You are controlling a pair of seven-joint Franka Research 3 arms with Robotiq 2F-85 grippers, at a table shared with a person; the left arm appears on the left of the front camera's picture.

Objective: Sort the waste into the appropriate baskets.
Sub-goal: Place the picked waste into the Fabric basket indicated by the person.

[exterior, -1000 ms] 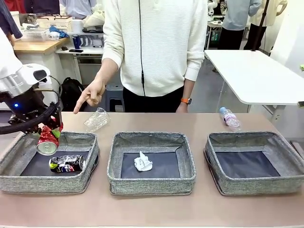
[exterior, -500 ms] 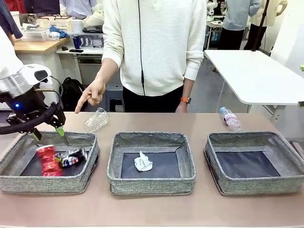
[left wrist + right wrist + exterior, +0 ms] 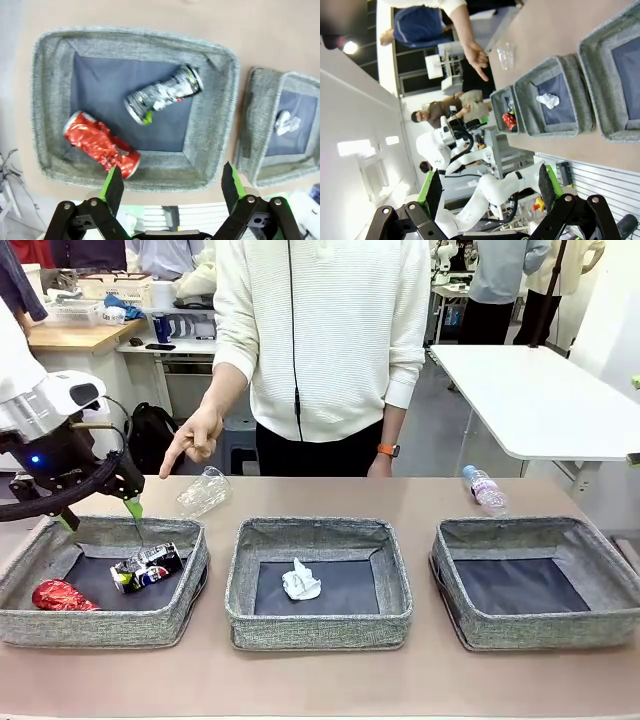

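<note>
1. Left pincer [image 3: 100,517] is hanging over the far rim of the left basket [image 3: 100,628]. It is released; in the left wrist view the green-padded fingers [image 3: 111,185] are standing wide apart with nothing between them.
2. Red can [image 3: 62,595] is lying on its side in the near left corner of that basket. It is crumpled and shiny red, with a silver end showing.
3. Dark multicoloured can [image 3: 147,567] is lying on its side in the same basket, toward the far right. It is dented, black and white with flecks of green and red, and is lying apart from the red can.
4. Small white paper ball [image 3: 300,581], crumpled, is sitting on the dark bottom of the middle basket [image 3: 320,628].
5. Right basket [image 3: 540,632] is showing grey woven walls and a dark flat bottom.
6. Clear plastic container [image 3: 204,491] is lying tilted on the desk [image 3: 320,680], just behind the left basket. The person's hand [image 3: 192,437] is pointing down above it.
7. Pink-labelled clear bottle [image 3: 484,488] is lying on the desk beyond the right basket's far rim.
8. Right pincer [image 3: 487,190] is released, with its fingers wide and grasping nothing.
</note>
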